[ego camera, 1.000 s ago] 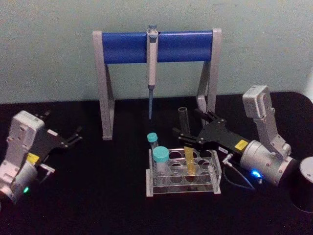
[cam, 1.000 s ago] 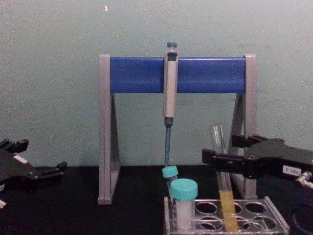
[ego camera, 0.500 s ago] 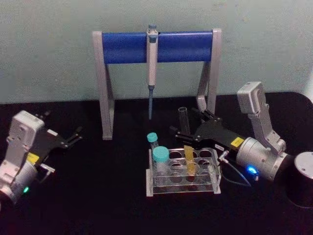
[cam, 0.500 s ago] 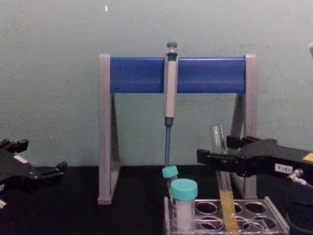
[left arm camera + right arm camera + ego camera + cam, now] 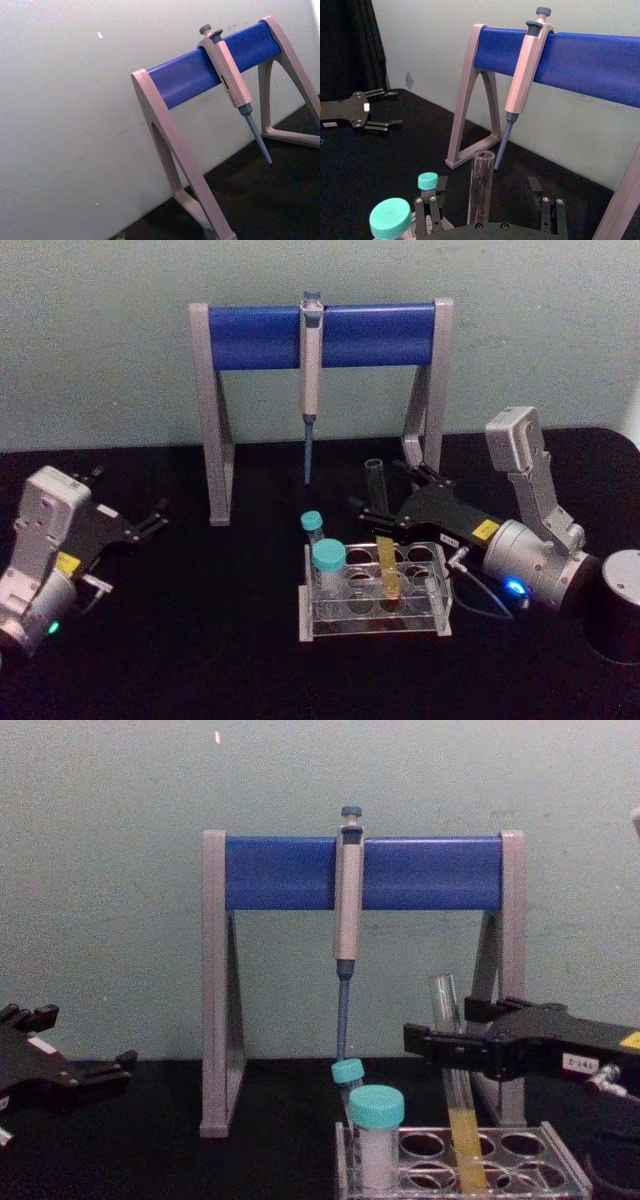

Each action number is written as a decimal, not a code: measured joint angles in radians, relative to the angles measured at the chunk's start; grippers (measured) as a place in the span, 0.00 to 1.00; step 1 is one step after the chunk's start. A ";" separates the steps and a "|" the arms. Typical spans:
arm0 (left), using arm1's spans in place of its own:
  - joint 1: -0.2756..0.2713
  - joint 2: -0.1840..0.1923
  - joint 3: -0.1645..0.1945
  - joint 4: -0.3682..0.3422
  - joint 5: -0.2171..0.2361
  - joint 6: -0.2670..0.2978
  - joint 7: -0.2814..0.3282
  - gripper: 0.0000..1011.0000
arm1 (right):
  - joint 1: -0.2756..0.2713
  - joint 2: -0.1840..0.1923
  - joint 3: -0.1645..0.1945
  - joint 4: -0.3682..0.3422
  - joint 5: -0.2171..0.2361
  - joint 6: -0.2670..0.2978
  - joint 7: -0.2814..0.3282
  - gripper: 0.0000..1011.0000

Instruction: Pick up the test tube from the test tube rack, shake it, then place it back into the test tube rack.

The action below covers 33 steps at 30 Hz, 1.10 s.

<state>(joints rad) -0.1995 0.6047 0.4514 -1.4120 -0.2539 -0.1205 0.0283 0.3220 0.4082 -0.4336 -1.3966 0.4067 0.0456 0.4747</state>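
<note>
Standing test tube (image 5: pixel 481 187), between spread right jaws

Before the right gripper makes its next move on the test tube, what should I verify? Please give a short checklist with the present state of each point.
1. Test tube stands between the fingers of the right gripper: ok, a gap shows on each side.
2. Fingers shut on the tube: not ok, they are open.
3. Tube seated in the test tube rack: ok, leaning a little.
4. Teal-capped tube apart from the gripper: ok.
5. Left gripper out of the way: ok, parked at the table's left side, open.
</note>
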 joint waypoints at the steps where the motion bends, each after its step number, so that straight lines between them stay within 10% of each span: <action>1: 0.000 0.000 0.000 0.000 0.000 0.000 0.000 0.99 | 0.000 0.000 0.000 0.000 0.000 0.000 0.000 0.99; 12: 0.000 0.000 0.000 0.000 0.000 0.000 0.000 0.99 | 0.000 0.001 -0.001 -0.001 0.000 -0.001 0.000 0.87; 33: 0.000 0.000 0.000 0.000 0.000 0.000 0.000 0.99 | 0.000 0.001 -0.001 -0.001 0.002 -0.001 0.000 0.25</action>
<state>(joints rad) -0.1995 0.6047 0.4513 -1.4120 -0.2539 -0.1205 0.0283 0.3216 0.4089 -0.4347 -1.3979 0.4091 0.0445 0.4746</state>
